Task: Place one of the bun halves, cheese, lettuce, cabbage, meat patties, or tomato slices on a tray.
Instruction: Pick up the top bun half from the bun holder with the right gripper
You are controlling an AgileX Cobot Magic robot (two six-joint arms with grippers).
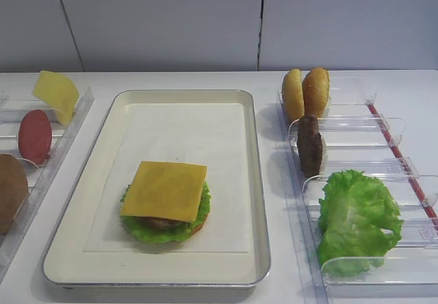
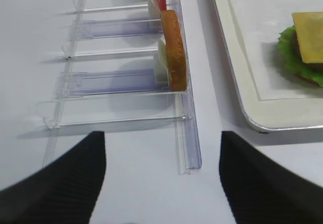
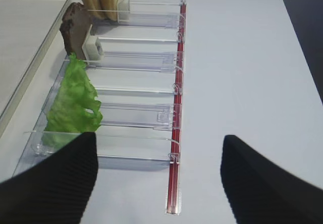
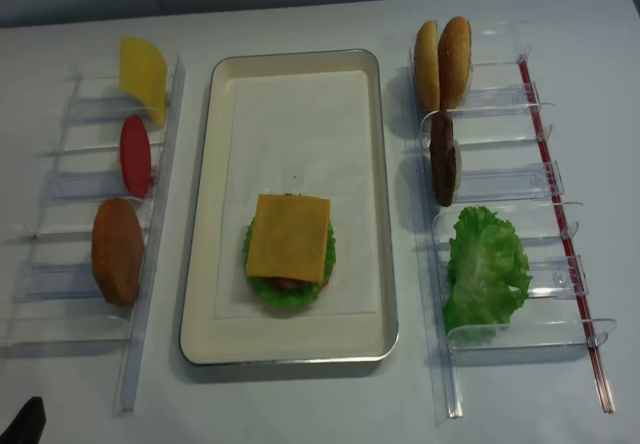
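On the cream tray (image 1: 89, 201) a stack lies near the front: a cheese (image 1: 165, 190) slice on top, lettuce (image 1: 147, 230) frilling out beneath it. The right rack holds two bun halves (image 1: 306, 92), a meat patty (image 1: 310, 144) and a loose lettuce leaf (image 1: 356, 218). The left rack holds a cheese slice (image 1: 56, 93), a tomato slice (image 1: 34, 136) and a breaded patty (image 4: 117, 251). My right gripper (image 3: 159, 148) hangs open and empty over the near end of the right rack. My left gripper (image 2: 161, 143) is open and empty before the left rack's near end.
Both clear slotted racks (image 4: 500, 194) (image 4: 75, 224) flank the tray on the white table. A red strip (image 3: 175, 133) runs along the right rack's outer side. White wall panels stand behind the table.
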